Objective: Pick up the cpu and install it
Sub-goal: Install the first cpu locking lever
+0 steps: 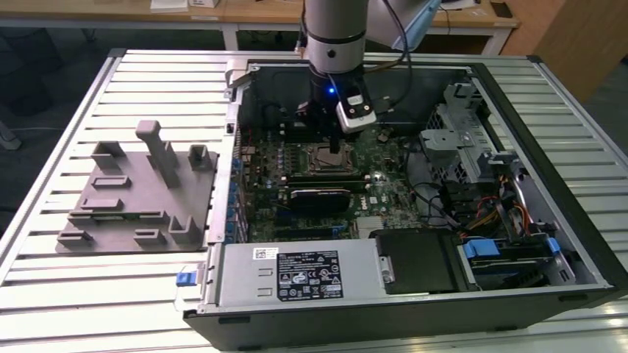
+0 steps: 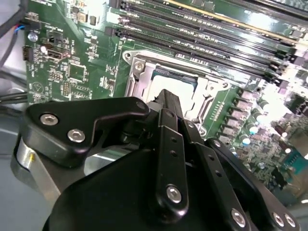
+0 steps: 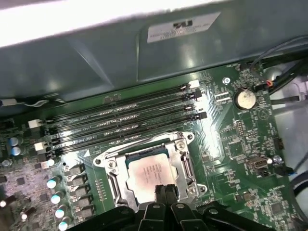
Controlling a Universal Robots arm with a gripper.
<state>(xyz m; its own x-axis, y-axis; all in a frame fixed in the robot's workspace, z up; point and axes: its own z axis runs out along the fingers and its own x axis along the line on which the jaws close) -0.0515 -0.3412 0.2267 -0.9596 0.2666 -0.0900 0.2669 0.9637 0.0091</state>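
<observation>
**Now over the socket: pincer closed above the seated chip**

Right at the centre of our work, the black two-fingered pincer [image 3: 165, 191] hangs on the silver-grey robot arm [image 1: 334, 29] inside the open black computer case [image 1: 549, 220]. In the first wrist view we see its two fingers pressed together with no gap between them and nothing clamped, their tips at the near edge of the small flat square cpu with the silvery-white metal top [image 3: 149, 175]. Whether the tips actually touch the chip we cannot tell. The cpu lies flat inside the square metal-framed socket [image 3: 109, 166] on the green motherboard [image 3: 250, 144], the frame's opening around it on all sides. In the second wrist view the pincer's black linkage [image 2: 168, 159] covers most of the socket [image 2: 139, 67], and a strip of the chip [image 2: 178, 82] shows beyond it.

Just beside the socket run four long black memory slots [image 3: 125, 120], parallel to one another. Out on the ribbed metal table [image 1: 98, 294], towards the exterior view's left of the case, stands the grey plastic tray with upright posts [image 1: 137, 191], well apart from the pincer.
</observation>
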